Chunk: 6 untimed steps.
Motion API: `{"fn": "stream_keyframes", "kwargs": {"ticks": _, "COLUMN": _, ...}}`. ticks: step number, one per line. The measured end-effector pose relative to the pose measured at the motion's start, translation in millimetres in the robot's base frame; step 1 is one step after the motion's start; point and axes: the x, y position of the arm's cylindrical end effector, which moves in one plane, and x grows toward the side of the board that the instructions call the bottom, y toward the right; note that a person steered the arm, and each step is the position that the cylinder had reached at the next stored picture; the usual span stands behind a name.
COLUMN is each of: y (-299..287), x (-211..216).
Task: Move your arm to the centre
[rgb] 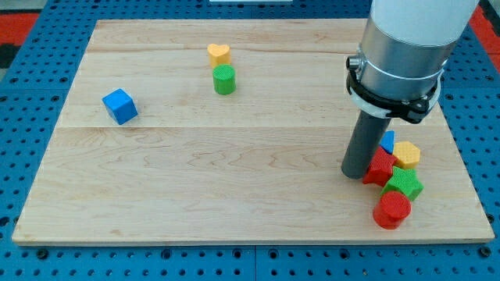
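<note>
My tip (pixel 354 174) rests on the wooden board (pixel 234 179) at the view's right, just left of a cluster of blocks and touching or almost touching a red block (pixel 380 167). The cluster holds a blue block (pixel 387 141) partly hidden behind the rod, a yellow block (pixel 407 154), a green block (pixel 404 183) and a red cylinder (pixel 391 209). A blue cube (pixel 119 106) lies at the view's left. A yellow heart-shaped block (pixel 219 54) and a green cylinder (pixel 224 80) stand close together near the view's top.
The board lies on a blue pegboard surface (pixel 23 117). The arm's large white and grey body (pixel 402 47) fills the view's upper right and hides part of the board behind it.
</note>
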Motion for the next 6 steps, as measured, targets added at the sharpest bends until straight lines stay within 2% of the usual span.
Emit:
{"fn": "stream_keyframes", "kwargs": {"ticks": 2, "y": -57.2, "x": -8.5}}
{"fn": "stream_keyframes", "kwargs": {"ticks": 4, "y": -80.0, "x": -47.0}}
{"fn": "stream_keyframes", "kwargs": {"ticks": 5, "y": -81.4, "x": -48.6}}
{"fn": "stream_keyframes", "kwargs": {"ticks": 6, "y": -105.6, "x": -74.0}}
